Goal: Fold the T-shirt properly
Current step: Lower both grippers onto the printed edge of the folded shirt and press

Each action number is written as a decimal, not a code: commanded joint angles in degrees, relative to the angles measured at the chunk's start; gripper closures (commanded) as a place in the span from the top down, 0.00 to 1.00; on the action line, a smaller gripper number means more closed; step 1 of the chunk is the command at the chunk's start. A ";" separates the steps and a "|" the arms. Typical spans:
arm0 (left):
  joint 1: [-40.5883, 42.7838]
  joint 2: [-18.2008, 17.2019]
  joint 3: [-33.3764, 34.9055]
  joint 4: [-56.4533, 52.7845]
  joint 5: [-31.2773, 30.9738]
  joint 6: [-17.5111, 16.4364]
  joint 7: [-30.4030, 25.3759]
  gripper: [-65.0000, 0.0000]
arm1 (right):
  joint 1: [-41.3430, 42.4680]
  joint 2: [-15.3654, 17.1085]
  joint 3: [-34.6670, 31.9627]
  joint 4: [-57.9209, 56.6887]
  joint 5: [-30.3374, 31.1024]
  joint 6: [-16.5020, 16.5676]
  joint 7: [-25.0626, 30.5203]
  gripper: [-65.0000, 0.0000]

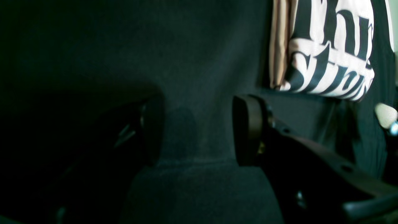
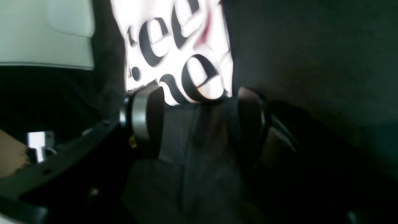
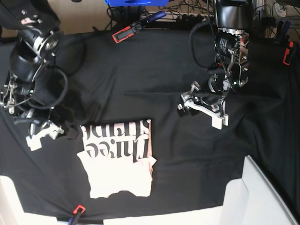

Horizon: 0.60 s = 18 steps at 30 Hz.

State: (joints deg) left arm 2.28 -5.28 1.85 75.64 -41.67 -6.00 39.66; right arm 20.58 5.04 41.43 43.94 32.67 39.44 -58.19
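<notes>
Now the folded T-shirt [image 3: 118, 161] lies free — left gripper [image 3: 202, 108] and right gripper [image 3: 43, 132] both spread, empty.

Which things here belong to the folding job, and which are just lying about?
Job:
- pale pink cotton T-shirt with black lettering, folded on the cloth
- left gripper, open
- right gripper, open

Lying about:
- black tablecloth
- red and black clamp at the far edge
- small red clamp at the near edge
</notes>
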 commanded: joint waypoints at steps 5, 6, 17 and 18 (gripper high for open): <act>0.05 -0.04 -0.48 2.74 -1.01 -0.37 -0.76 0.53 | 2.50 1.60 0.55 -6.45 1.05 0.56 2.68 0.55; 0.05 -0.04 -0.13 3.09 -1.01 -0.37 -0.76 0.53 | 2.50 1.60 0.55 -7.15 1.05 0.56 3.03 0.55; -3.30 4.00 -0.13 1.16 -0.66 -0.37 -0.76 0.54 | 0.65 1.60 0.46 -8.03 1.05 0.56 4.00 0.55; -4.35 4.09 -0.04 -0.16 -0.66 -0.37 -0.76 0.54 | 0.56 1.60 0.46 -8.03 1.05 0.56 4.08 0.55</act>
State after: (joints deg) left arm -0.97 -1.23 1.74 74.70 -41.69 -5.98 39.44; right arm 19.31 6.20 41.89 35.09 32.56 39.44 -54.70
